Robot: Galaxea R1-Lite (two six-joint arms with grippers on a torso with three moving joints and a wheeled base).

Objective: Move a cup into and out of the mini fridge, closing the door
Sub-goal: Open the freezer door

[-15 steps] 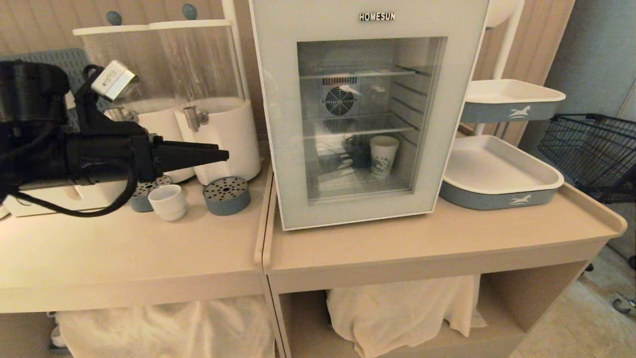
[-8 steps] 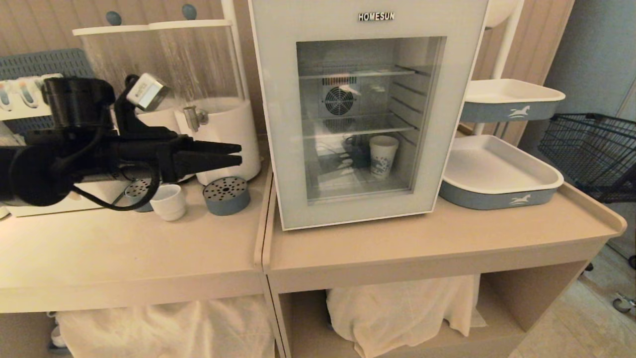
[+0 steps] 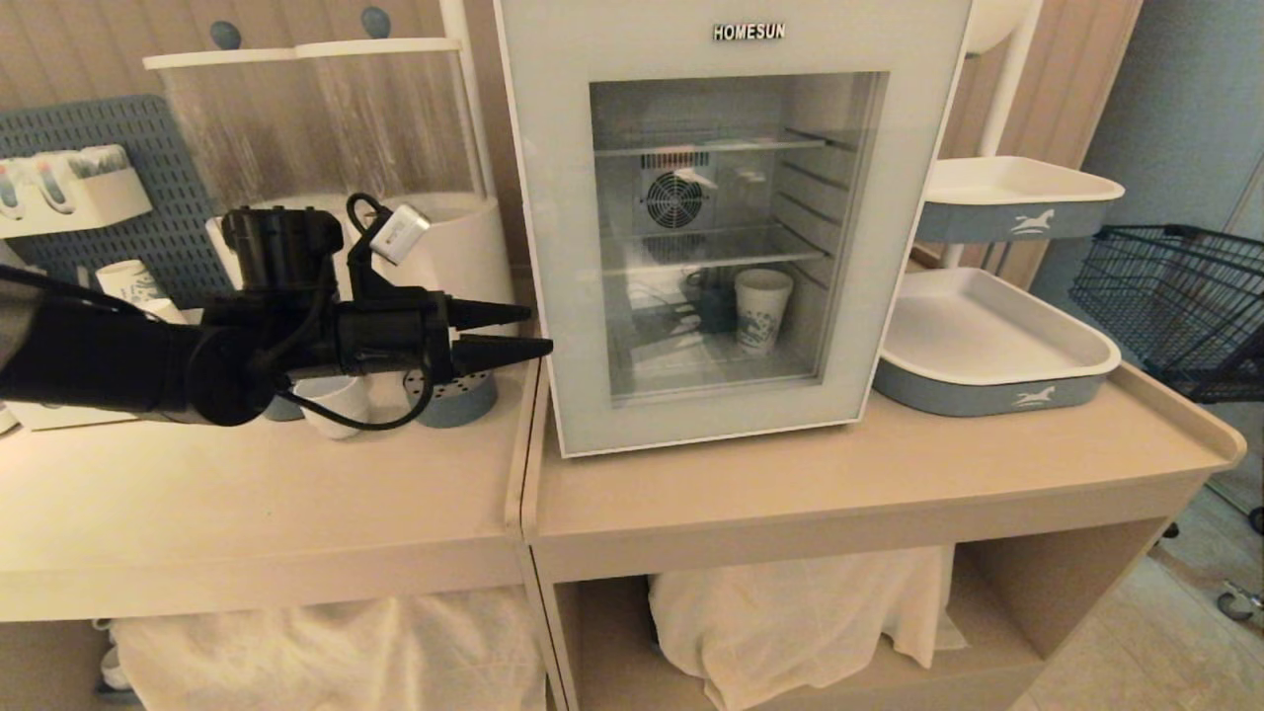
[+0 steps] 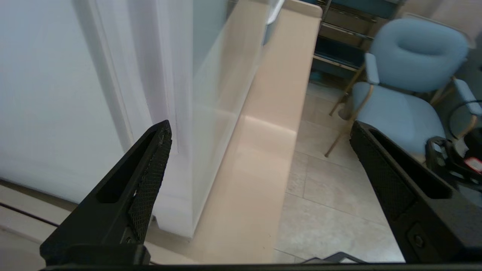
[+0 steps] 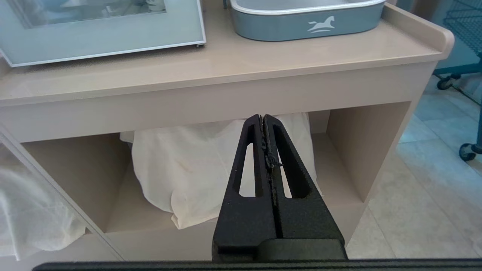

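The mini fridge (image 4: 56,94) stands on the right counter. Its glass-windowed door (image 3: 553,197) is closed. My left gripper (image 3: 538,331) reaches level from the left, open and empty, with its fingertips at the door's left edge. In the left wrist view the gripper (image 4: 260,128) straddles that door edge (image 4: 211,94), one finger (image 4: 150,169) beside the fridge's side wall. The small white cup (image 3: 331,405) sits on the left counter, partly hidden behind my left arm. My right gripper (image 5: 263,116) is shut and empty, parked low in front of the counter.
A patterned paper cup (image 3: 760,311) stands inside the fridge. White drink dispensers (image 3: 464,247) and a perforated blue-grey disc (image 3: 459,395) are near the cup. Trays (image 3: 987,346) sit right of the fridge, then a wire basket (image 3: 1175,296). A blue chair (image 4: 406,75) stands beyond.
My left arm has swung right across the left counter, over the cup, bringing its open fingers to the fridge door's left edge. The right arm has not moved.
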